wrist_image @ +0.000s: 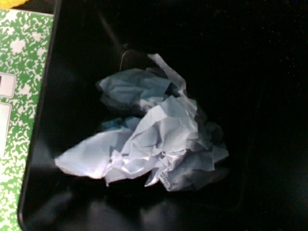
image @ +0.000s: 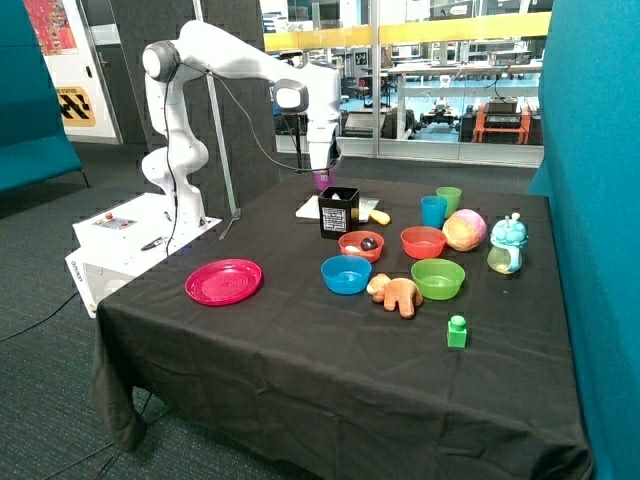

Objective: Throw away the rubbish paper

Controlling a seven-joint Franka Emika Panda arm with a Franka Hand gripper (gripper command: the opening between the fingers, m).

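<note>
The rubbish paper (wrist_image: 159, 149) lies crumpled and white on the floor of a black bin (wrist_image: 269, 96), which fills the wrist view. A second crumpled lump (wrist_image: 137, 89) rests against it, deeper in the same bin. From outside, the black bin (image: 338, 213) stands near the table's far edge, beside the orange bowl. My gripper (image: 321, 181) hangs just above the bin's rim, on the side toward the robot base. Nothing shows in its grasp.
A green-speckled book (wrist_image: 21, 96) lies flat beside the bin. On the black cloth are a pink plate (image: 224, 281), blue bowl (image: 346, 274), orange bowl (image: 361, 245), red bowl (image: 423, 241), green bowl (image: 438, 278), two cups, a ball, a plush toy (image: 396, 293) and a green block (image: 457, 331).
</note>
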